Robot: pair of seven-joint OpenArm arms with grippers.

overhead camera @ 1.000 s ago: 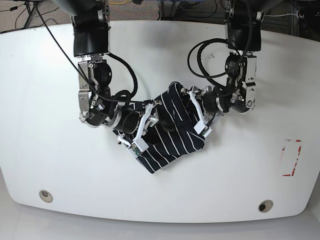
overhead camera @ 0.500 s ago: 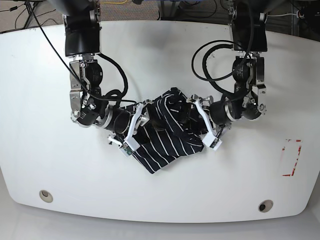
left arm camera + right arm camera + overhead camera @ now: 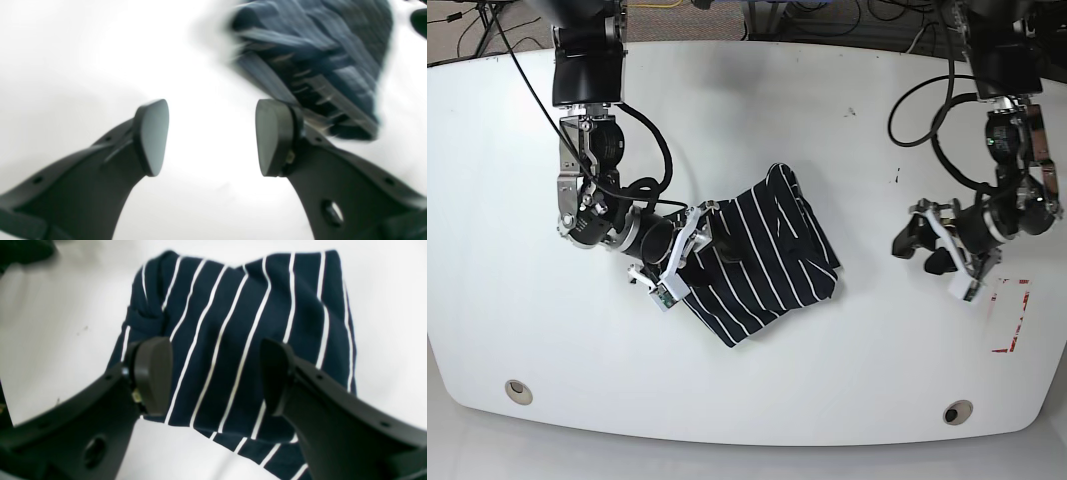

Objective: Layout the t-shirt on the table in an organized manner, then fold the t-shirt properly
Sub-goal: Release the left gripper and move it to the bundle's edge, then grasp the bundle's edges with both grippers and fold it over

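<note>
One t-shirt (image 3: 762,262) lay bunched in a rough folded heap near the middle of the tabletop (image 3: 747,120), dark with thin white stripes. Two arms worked above it, one on each side in the base view.

The right gripper (image 3: 712,243) sat at the shirt's edge on the base view's left. Its wrist camera showed its two fingers (image 3: 155,375) spread apart, with striped cloth lying flat beneath and between them; the fingers were open and nothing was pinched between the pads. Whether the tips touched the fabric could not be told.

The left gripper (image 3: 919,245) hung well apart from the shirt, over bare white surface on the base view's right. Its two fingers (image 3: 151,136) also stood open with only tabletop between them, and the shirt appeared blurred at the upper right of that wrist view, beyond the right-hand finger.

Two round grey holes were set near the tabletop's front edge, one (image 3: 518,390) toward the left and one (image 3: 957,411) toward the right. One red-and-white sticker (image 3: 1009,315) lay near the right edge, just beside the left gripper. A few small dark specks (image 3: 851,112) dotted the far side.
</note>
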